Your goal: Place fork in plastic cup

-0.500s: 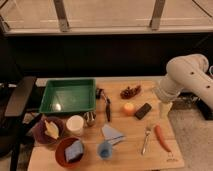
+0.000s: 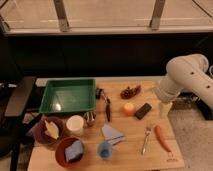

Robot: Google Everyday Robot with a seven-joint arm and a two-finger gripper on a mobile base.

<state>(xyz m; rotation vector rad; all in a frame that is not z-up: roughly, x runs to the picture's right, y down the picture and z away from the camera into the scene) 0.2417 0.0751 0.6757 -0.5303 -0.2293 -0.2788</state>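
The slim silver fork [image 2: 146,139] lies on the wooden table [image 2: 125,160] at the front right, just left of the orange carrot [image 2: 161,137]. The small blue translucent plastic cup [image 2: 105,149] stands upright near the front edge, left of the fork, and nothing shows inside it. My white arm [image 2: 185,77] reaches in from the right. My gripper [image 2: 163,108] hangs below it over the table's right edge, above and behind the fork and carrot. It touches nothing that I can see.
A green tray [image 2: 67,96] sits at the back left. A black-handled utensil [image 2: 106,106], metal cup [image 2: 90,118], cream cup [image 2: 75,125], two bowls [image 2: 49,131] [image 2: 70,150], a pale blue cloth [image 2: 112,133], a small orange object [image 2: 129,108] and a black block [image 2: 143,110] crowd the middle.
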